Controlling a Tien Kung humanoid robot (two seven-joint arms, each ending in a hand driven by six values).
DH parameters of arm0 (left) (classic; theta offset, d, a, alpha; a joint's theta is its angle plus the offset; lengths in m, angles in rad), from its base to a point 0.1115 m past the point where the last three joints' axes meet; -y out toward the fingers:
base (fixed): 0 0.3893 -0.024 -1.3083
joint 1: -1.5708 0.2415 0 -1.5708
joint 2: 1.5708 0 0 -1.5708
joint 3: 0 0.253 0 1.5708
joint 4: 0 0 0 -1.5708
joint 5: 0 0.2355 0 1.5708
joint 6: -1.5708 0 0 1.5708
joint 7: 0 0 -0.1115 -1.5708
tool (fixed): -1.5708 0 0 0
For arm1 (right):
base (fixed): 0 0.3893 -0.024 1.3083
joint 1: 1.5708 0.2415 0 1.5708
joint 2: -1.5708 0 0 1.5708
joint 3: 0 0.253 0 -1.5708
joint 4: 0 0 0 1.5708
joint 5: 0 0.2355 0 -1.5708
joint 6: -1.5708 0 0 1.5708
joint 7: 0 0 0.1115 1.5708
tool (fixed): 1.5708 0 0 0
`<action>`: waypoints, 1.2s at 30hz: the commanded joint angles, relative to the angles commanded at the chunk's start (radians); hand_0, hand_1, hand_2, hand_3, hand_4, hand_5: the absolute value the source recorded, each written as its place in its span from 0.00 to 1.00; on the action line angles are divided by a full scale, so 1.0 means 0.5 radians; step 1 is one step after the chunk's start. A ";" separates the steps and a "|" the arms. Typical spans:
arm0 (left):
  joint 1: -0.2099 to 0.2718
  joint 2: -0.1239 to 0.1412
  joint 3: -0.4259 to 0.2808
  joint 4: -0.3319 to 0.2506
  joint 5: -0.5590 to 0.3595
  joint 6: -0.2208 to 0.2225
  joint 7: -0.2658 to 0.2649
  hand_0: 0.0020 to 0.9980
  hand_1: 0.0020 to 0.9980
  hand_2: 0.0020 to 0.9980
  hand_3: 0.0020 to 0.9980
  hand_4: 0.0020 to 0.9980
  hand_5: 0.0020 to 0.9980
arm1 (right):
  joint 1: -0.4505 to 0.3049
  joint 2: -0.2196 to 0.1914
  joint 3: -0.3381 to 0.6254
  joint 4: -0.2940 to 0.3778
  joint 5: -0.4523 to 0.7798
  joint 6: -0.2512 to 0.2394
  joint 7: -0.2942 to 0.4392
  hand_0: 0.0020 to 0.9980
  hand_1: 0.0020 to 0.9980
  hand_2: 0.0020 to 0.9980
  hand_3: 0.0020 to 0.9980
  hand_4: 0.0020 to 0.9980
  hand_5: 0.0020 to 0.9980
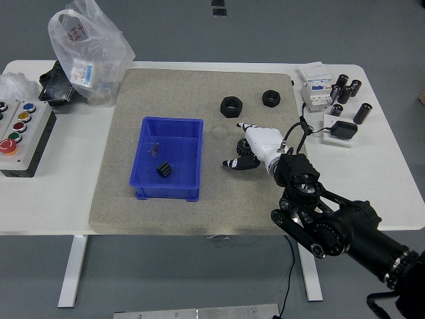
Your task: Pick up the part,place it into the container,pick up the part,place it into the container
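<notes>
Right hand [255,145] over the gear [243,149] on the mat [199,199]; fingers [234,163] curled around it; gear's orientation hidden.

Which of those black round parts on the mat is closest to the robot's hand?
The toothed gear, right under the right hand. The two hex nuts lie farther up the mat, clear of it.

Right hand [251,147] over gear [243,149], beside blue bin [170,188]

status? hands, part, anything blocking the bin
Right hand curled over the gear on the mat, grasp unconfirmed. One part in blue container. Path to container clear. Left hand out of view.
</notes>
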 joint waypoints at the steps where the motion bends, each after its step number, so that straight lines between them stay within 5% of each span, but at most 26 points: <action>1: 0.001 0.000 -0.001 0.000 0.001 0.000 0.000 0.61 0.63 0.61 0.64 0.64 0.27 | 0.000 -0.002 -0.002 -0.006 -0.002 0.000 -0.005 0.33 0.51 0.58 0.65 0.16 0.24; 4: 0.000 0.000 -0.002 0.000 0.002 0.000 -0.001 0.61 0.63 0.61 0.64 0.64 0.27 | -0.001 -0.009 -0.006 -0.027 -0.010 0.010 -0.020 0.33 0.51 0.58 0.65 0.16 0.24; 5: 0.000 0.000 -0.001 0.000 0.001 0.000 -0.002 0.61 0.63 0.61 0.64 0.64 0.27 | -0.001 -0.010 -0.008 -0.036 -0.015 0.011 -0.023 0.30 0.44 0.49 0.58 0.00 0.14; 10: -0.003 -0.002 0.003 0.000 -0.006 0.000 -0.005 0.61 0.63 0.61 0.64 0.64 0.27 | -0.005 -0.015 -0.011 -0.058 -0.037 -0.004 -0.026 0.30 0.44 0.49 0.58 0.00 0.14; 11: -0.004 -0.002 0.003 0.000 -0.006 0.000 -0.006 0.61 0.63 0.61 0.64 0.63 0.26 | -0.005 -0.017 -0.012 -0.056 -0.042 -0.013 -0.024 0.26 0.38 0.36 0.45 0.00 0.00; 16: -0.004 -0.004 0.007 0.000 -0.013 0.000 -0.007 0.61 0.63 0.61 0.64 0.63 0.26 | -0.007 -0.026 -0.021 -0.021 -0.029 -0.080 0.006 0.26 0.38 0.36 0.45 0.00 0.00; 28: -0.003 -0.005 0.008 0.000 -0.013 0.000 -0.004 0.61 0.63 0.61 0.64 0.63 0.26 | 0.154 0.003 -0.295 0.383 -0.067 -0.236 0.101 0.27 0.38 0.32 0.40 0.00 0.00; 29: -0.004 -0.005 0.009 0.000 -0.013 0.000 -0.004 0.61 0.63 0.61 0.64 0.63 0.26 | 0.168 0.018 -0.326 0.394 -0.072 -0.218 0.103 0.42 0.71 0.76 0.71 0.26 0.17; 34: -0.007 -0.005 0.013 0.000 -0.014 -0.001 -0.002 0.61 0.63 0.61 0.64 0.63 0.26 | 0.204 0.073 -0.451 0.392 -0.075 -0.107 0.080 0.42 0.71 0.76 0.71 0.26 0.17; 35: -0.007 -0.005 0.011 0.000 -0.014 0.000 -0.001 0.61 0.63 0.61 0.64 0.63 0.26 | 0.203 0.073 -0.460 0.392 -0.048 -0.108 0.082 0.51 0.88 0.96 0.97 0.66 0.33; 36: -0.006 -0.006 0.009 0.000 -0.012 0.000 0.001 0.61 0.63 0.61 0.64 0.63 0.26 | 0.200 0.071 -0.462 0.394 -0.015 -0.114 0.086 0.51 0.88 0.96 0.97 0.66 0.33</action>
